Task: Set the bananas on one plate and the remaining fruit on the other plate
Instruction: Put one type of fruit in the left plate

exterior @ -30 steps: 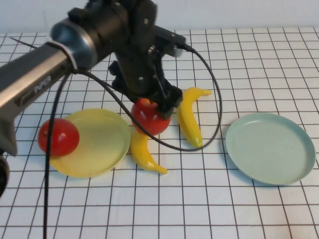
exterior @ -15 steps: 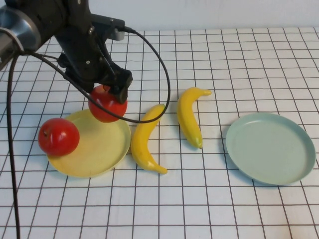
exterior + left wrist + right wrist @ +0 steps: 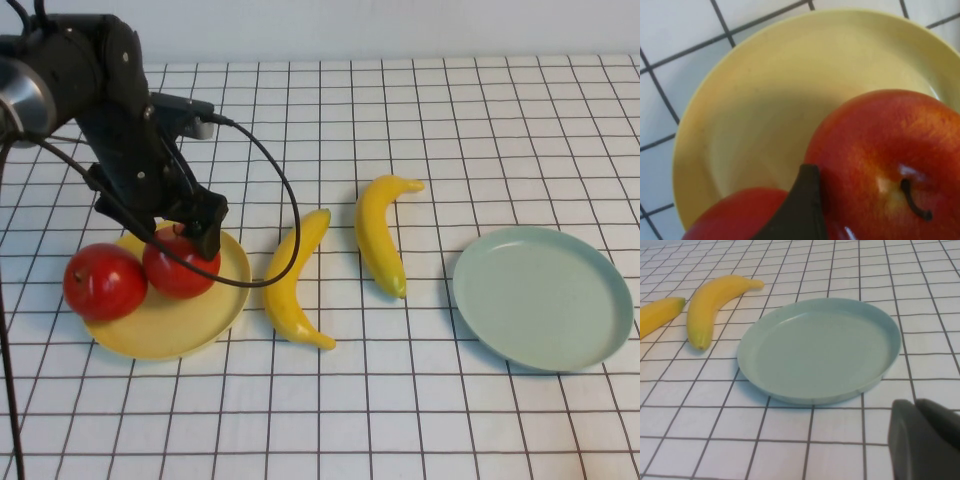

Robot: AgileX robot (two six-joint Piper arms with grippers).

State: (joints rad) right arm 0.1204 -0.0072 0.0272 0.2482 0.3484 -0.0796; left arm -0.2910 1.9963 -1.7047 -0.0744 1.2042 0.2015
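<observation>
There are two red apples, one [image 3: 105, 281] at the outer left side of the yellow plate and the other [image 3: 180, 268] touching it on the right. There are two yellow bananas, one [image 3: 291, 282] just right of the yellow plate and the other [image 3: 381, 233] a little further right. There are two plates, a pale yellow plate [image 3: 200, 315] on the left and a pale blue-green plate [image 3: 542, 297] on the right, and one robot arm [image 3: 110, 110] shows in the high view.
</observation>
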